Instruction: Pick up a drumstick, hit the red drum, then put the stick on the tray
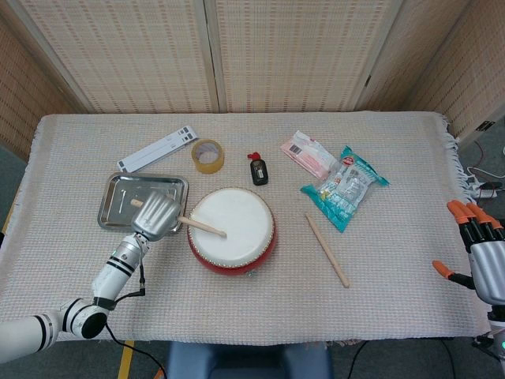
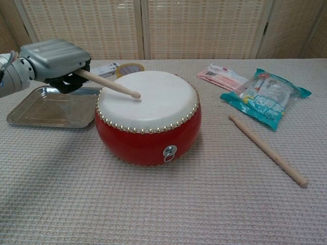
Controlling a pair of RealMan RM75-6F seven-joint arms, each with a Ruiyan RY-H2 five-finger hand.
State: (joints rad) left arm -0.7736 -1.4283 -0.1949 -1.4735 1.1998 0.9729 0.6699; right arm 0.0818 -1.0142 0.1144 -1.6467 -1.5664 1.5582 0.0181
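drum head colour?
White drum head, red shell below; clearest in chest view.

Head cam looked steeply down from high up, catching the whole cloth-covered table (image 1: 260,308). Chest cam sat low at the near edge, facing the back. Both shared the round red drum (image 1: 232,230) (image 2: 148,117).

tray (image 1: 118,212) bare, just left | red drum (image 1: 233,253) walls right side

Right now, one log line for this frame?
phase: strike | left hand: holds drumstick, tip on red drum | right hand: open, idle | tray: no stick
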